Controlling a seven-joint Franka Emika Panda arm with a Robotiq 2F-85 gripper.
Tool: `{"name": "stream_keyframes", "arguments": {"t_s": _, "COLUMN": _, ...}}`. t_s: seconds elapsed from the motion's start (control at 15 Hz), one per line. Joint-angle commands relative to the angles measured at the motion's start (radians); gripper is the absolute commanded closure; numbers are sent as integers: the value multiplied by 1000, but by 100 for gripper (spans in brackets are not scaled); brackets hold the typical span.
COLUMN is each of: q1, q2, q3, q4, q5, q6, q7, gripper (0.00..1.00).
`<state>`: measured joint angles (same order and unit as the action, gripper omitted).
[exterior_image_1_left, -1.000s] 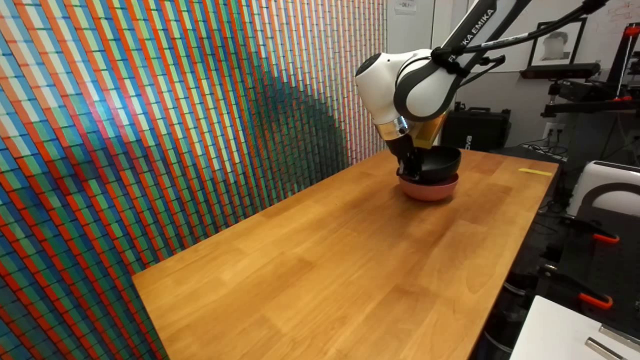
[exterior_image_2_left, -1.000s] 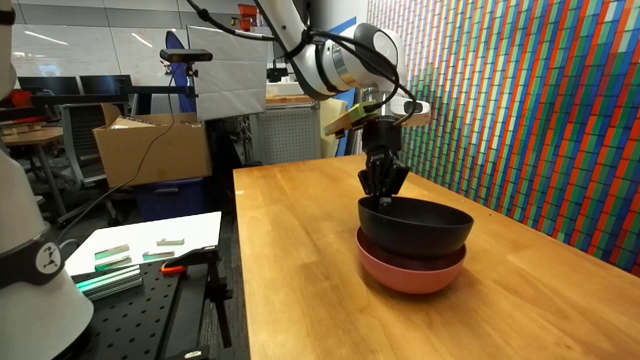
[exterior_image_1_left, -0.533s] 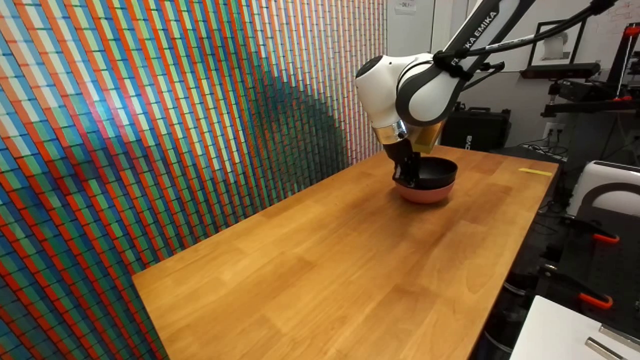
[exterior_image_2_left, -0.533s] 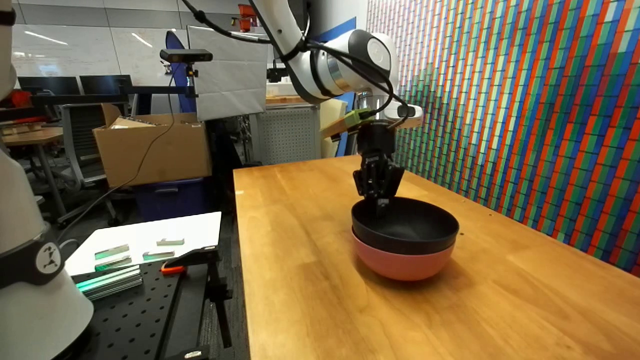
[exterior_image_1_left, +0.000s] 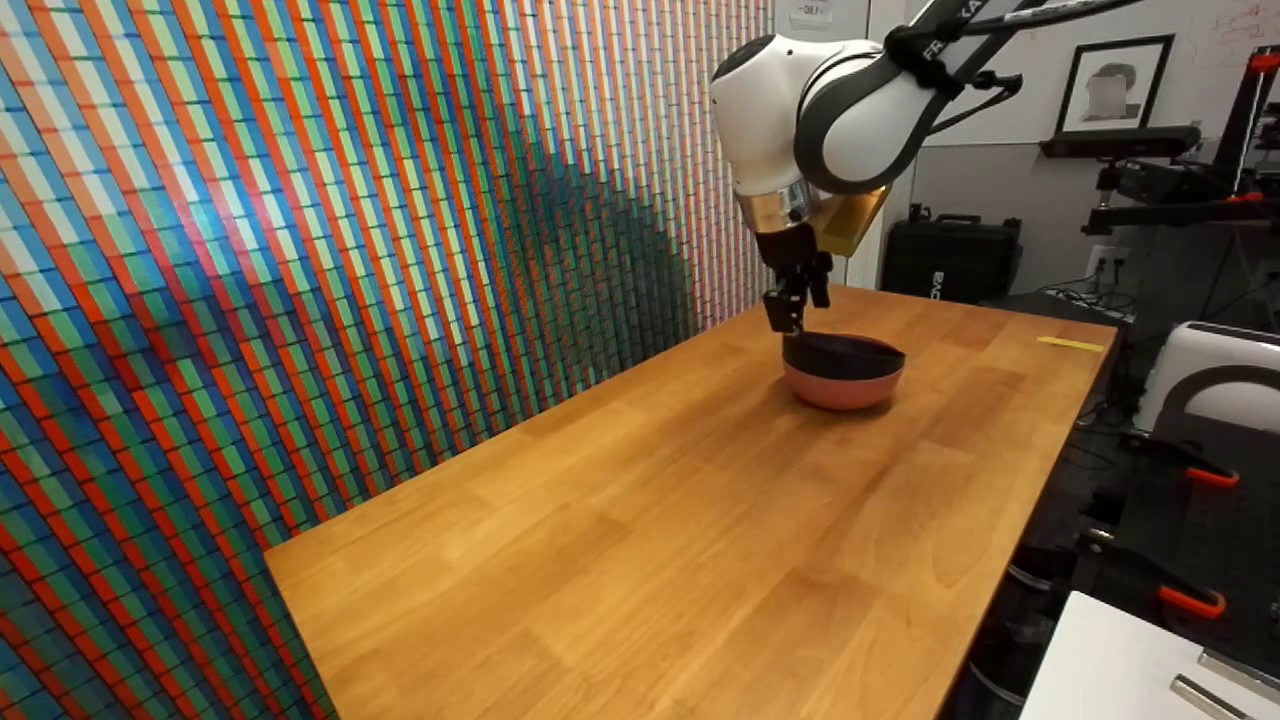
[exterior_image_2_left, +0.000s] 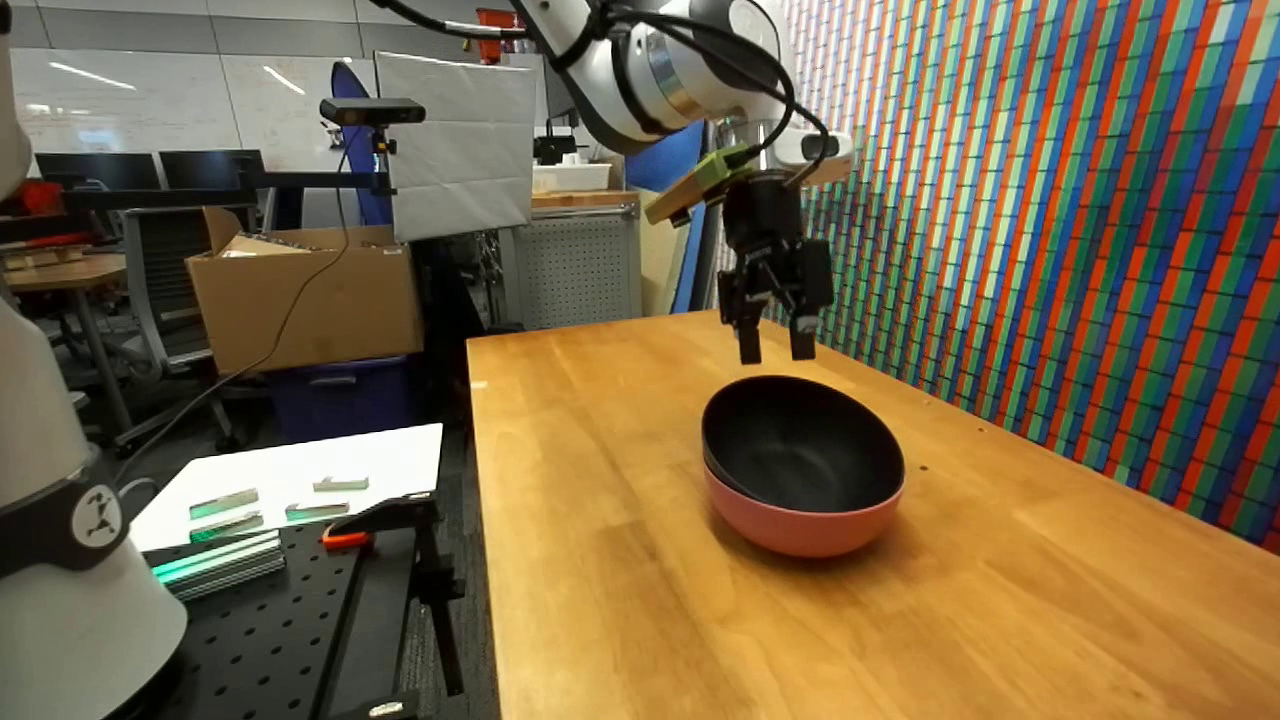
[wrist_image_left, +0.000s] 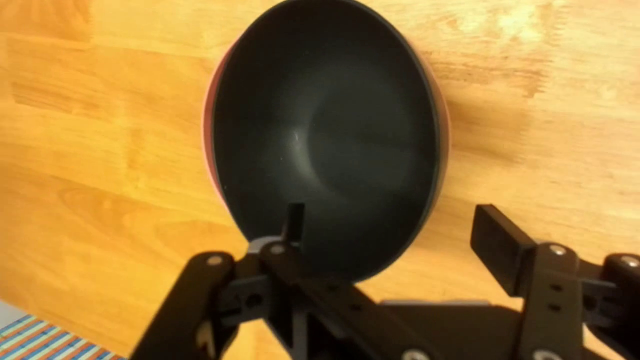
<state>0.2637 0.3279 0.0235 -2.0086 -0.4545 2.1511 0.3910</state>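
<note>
A black bowl (exterior_image_2_left: 800, 450) rests inside a pink bowl (exterior_image_2_left: 805, 534) on the wooden table, tilted so that one side of its rim stands higher. Above that raised side, my gripper (exterior_image_2_left: 776, 350) hangs with its two fingers spread and nothing between them. In the wrist view the gripper (wrist_image_left: 389, 207) straddles the near right rim of the black bowl (wrist_image_left: 350, 125) as seen from above. Only a thin edge of the pink bowl (wrist_image_left: 208, 130) shows around it there. The nested bowls sit just below the gripper (exterior_image_1_left: 803, 312) in an exterior view too.
The wooden table (exterior_image_1_left: 640, 540) runs along a wall of coloured tiles (exterior_image_2_left: 1040, 250). A yellow strip (exterior_image_1_left: 1070, 344) lies near the table's far edge. A side stand bears a white panel (exterior_image_2_left: 300, 470) with small bars on it.
The black bowl has gone down into the pink bowl, which has shifted slightly, and now leans. My gripper has opened, let go of its rim and risen clear.
</note>
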Motion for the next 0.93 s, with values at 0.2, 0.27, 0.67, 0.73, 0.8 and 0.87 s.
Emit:
{"name": "stream_keyframes", "arguments": {"t_s": 0.2, "q1": -5, "q2": -177, "q3": 32, "q4": -5, "q5": -46, "q6": -23, "q7": -11, "gripper": 0}}
{"name": "stream_keyframes", "arguments": {"t_s": 0.27, "q1": -8, "q2": -199, "q3": 39, "q4": -5, "q5": -48, "q6": -25, "q7": -15, "gripper": 0}}
{"name": "stream_keyframes", "arguments": {"t_s": 0.67, "q1": -57, "q2": -255, "q3": 72, "q4": 3, "q5": 121, "q6": -11, "q7": -215, "gripper": 0}}
{"name": "stream_keyframes", "arguments": {"t_s": 0.73, "q1": -67, "q2": -259, "q3": 72, "q4": 3, "q5": 159, "q6": -11, "q7": -253, "gripper": 0}}
{"name": "stream_keyframes", "arguments": {"t_s": 0.8, "q1": -76, "q2": -258, "q3": 70, "q4": 5, "q5": 187, "q6": -17, "q7": -276, "gripper": 0}}
{"name": "stream_keyframes", "arguments": {"t_s": 0.87, "q1": -84, "q2": -259, "q3": 67, "q4": 6, "q5": 205, "q6": -24, "q7": -283, "gripper": 0}}
